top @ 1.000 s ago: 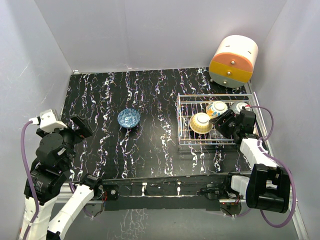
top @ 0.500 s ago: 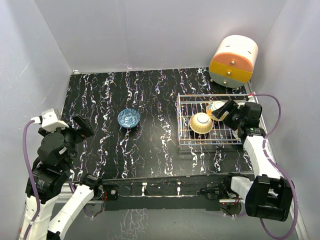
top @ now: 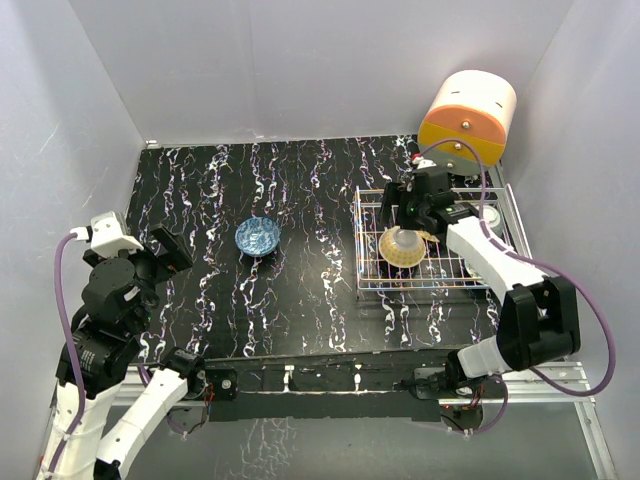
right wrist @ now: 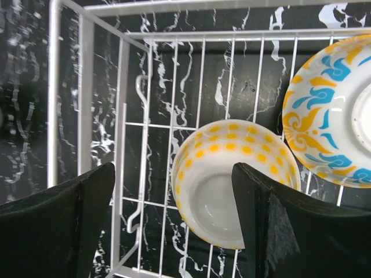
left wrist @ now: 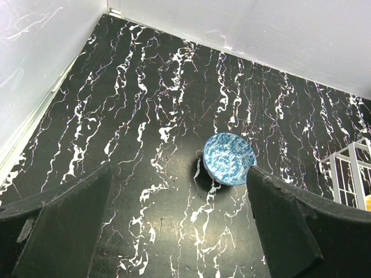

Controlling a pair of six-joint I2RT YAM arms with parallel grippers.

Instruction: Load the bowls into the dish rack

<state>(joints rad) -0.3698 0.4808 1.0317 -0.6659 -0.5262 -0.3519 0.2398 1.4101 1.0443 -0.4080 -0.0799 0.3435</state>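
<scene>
A blue patterned bowl (top: 258, 237) sits alone on the black marbled table; it also shows in the left wrist view (left wrist: 229, 158). The silver wire dish rack (top: 367, 262) stands at the right. A yellow-dotted bowl (top: 402, 246) lies tilted in it, seen close in the right wrist view (right wrist: 232, 179). A blue-and-orange patterned bowl (right wrist: 330, 116) leans beside it. A grey bowl (top: 490, 214) is partly hidden by the arm. My right gripper (top: 405, 208) is open and empty above the rack's far left part (right wrist: 174, 229). My left gripper (top: 165, 252) is open and empty, left of the blue bowl (left wrist: 179, 231).
A round cream, orange and yellow drawer unit (top: 468, 115) stands at the back right, just behind the rack. Grey walls close in the table on three sides. The rack's corner (left wrist: 348, 168) shows at the right edge of the left wrist view.
My right arm has swung from the rack's right side to over its far left part, above the yellow-dotted bowl. The left arm has barely moved. The bowls stay put.
</scene>
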